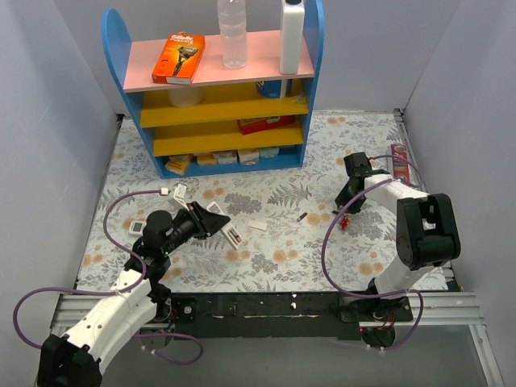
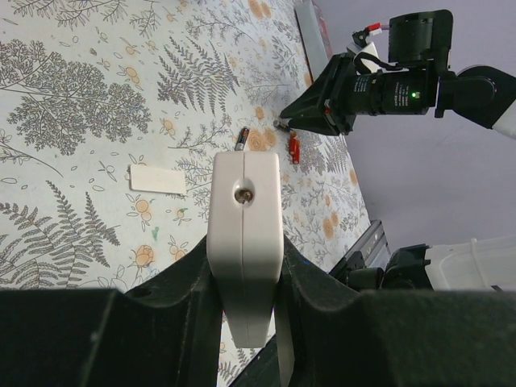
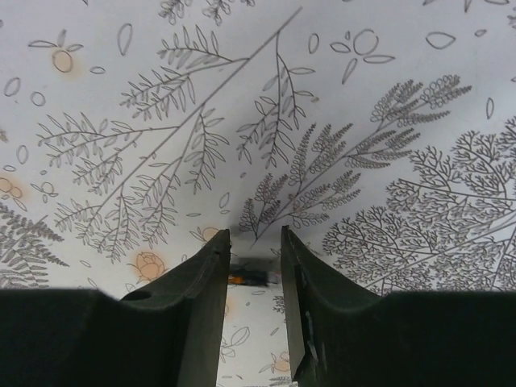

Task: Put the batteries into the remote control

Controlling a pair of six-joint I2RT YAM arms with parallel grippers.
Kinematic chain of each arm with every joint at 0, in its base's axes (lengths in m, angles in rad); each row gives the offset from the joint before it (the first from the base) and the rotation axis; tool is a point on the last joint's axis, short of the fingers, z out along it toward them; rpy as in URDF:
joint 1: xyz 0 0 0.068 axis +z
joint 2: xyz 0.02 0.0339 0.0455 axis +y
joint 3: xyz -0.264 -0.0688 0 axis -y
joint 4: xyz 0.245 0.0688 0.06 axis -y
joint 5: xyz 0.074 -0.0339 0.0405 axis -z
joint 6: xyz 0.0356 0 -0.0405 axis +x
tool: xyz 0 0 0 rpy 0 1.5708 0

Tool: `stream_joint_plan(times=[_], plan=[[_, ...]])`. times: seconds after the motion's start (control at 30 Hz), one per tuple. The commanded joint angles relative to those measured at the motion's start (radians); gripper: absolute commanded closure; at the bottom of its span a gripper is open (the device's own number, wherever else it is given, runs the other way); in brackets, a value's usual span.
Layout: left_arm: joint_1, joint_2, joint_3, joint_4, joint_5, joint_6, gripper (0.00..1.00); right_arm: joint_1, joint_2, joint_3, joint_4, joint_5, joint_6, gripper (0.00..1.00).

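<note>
My left gripper (image 1: 214,222) is shut on the white remote control (image 1: 233,236). In the left wrist view the remote (image 2: 244,211) stands edge-on between the two fingers, above the table. One battery (image 1: 302,217) lies loose on the floral cloth; it also shows in the left wrist view (image 2: 242,138). My right gripper (image 1: 343,210) hangs over the cloth at the right. In the right wrist view its jaws (image 3: 255,239) stand narrowly apart with the other battery (image 3: 253,276) lying crosswise between them, end to end.
A small flat white cover plate (image 1: 257,225) lies between the remote and the loose battery. A small red piece (image 1: 343,222) lies by the right gripper. A blue shelf unit (image 1: 218,89) with boxes and bottles stands at the back. Purple cables loop near both arms.
</note>
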Motion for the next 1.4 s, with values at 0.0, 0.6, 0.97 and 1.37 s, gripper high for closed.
stream_joint_plan(times=[0.0,0.6,0.97,1.37], plan=[[-0.003,-0.018,0.047,-0.009,-0.001,0.029,1.0,0.0,0.033,0.03,0.014,-0.004,0.05,0.62],[-0.003,-0.012,0.058,-0.012,-0.004,0.029,1.0,0.066,-0.038,0.096,-0.109,0.05,-0.192,0.54],[-0.001,0.0,0.047,0.011,0.01,0.012,1.0,0.066,-0.056,0.038,-0.093,-0.063,-0.281,0.58],[-0.001,-0.006,0.052,-0.004,0.009,0.018,1.0,0.074,-0.038,-0.005,-0.078,-0.125,-0.273,0.58]])
